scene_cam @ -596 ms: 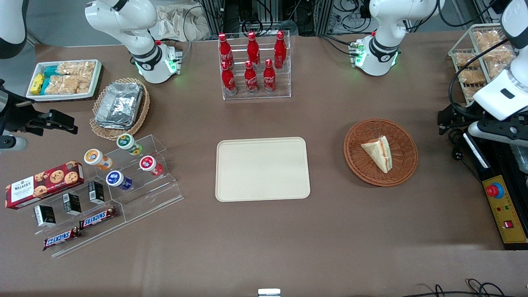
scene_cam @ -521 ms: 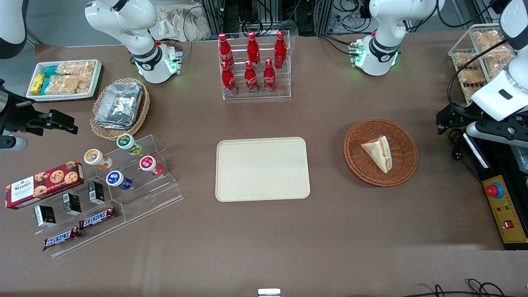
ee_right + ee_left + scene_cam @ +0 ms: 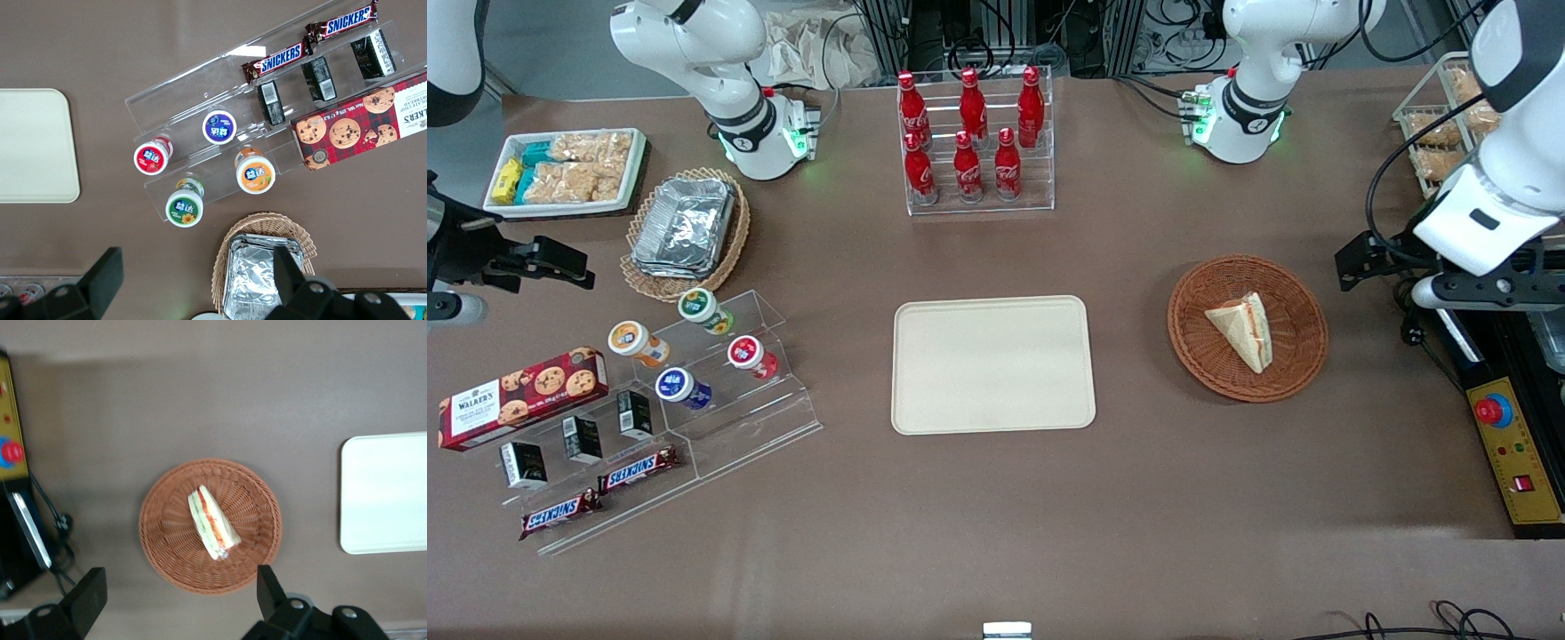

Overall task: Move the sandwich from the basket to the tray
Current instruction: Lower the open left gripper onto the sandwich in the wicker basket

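Observation:
The sandwich (image 3: 1243,330), a white-bread wedge with orange and green filling, lies in the round reddish-brown basket (image 3: 1209,360). The cream tray (image 3: 992,364) sits bare at the table's middle, beside the basket toward the parked arm's end. My gripper (image 3: 1480,292) hangs high above the table at the working arm's end, off to the side of the basket and touching nothing. In the left wrist view the gripper (image 3: 180,597) is open and holds nothing. The sandwich (image 3: 212,523), the basket (image 3: 167,547) and a corner of the tray (image 3: 383,493) lie far below it.
A yellow control box (image 3: 1516,453) and cables lie at the table edge near my gripper. A wire rack of snack bags (image 3: 1436,133) stands farther back. A rack of red bottles (image 3: 974,142) stands farther from the front camera than the tray. Snack displays (image 3: 667,400) fill the parked arm's end.
The working arm has swung sideways toward the basket, by a small step. The sandwich, basket and tray have not moved.

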Robot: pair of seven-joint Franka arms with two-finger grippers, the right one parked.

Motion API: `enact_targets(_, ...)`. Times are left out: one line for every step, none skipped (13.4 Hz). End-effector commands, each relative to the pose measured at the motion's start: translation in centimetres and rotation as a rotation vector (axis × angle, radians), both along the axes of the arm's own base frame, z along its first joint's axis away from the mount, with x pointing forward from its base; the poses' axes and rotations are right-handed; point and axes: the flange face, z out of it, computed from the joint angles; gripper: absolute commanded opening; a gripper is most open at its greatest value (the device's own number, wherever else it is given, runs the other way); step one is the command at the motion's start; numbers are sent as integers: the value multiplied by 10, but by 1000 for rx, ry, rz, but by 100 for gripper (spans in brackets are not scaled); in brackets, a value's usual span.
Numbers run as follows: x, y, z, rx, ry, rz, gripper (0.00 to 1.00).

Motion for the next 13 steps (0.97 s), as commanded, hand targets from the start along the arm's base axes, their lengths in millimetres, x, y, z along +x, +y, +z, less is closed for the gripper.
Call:
enact_targets(-21, -14, -29, 23, 55, 147, 100)
enact_targets(-25, -12, -41, 27, 51, 198, 100)
enact_targets(-32, -13, -56, 24, 33, 215, 100)
enact_targets(-41, -11, -76, 22, 16, 249, 100)
enact_targets(-50, -5, -96, 9, -16, 322, 100)
enact_targets(-57, -5, -118, -27, -48, 424, 100)
enact_targets(-58, -6, -137, -44, -69, 516, 100)
enact_targets(-55, -9, -157, -43, -57, 588, 100)
enact_targets(-53, -10, -170, -37, -41, 627, 100)
enact_targets(-54, -10, -181, -34, -34, 639, 100)
enact_targets(-59, -9, -198, -40, -48, 655, 100)
enact_targets(-63, -8, -216, -53, -68, 688, 100)
enact_targets(-64, -8, -235, -63, -81, 720, 100)
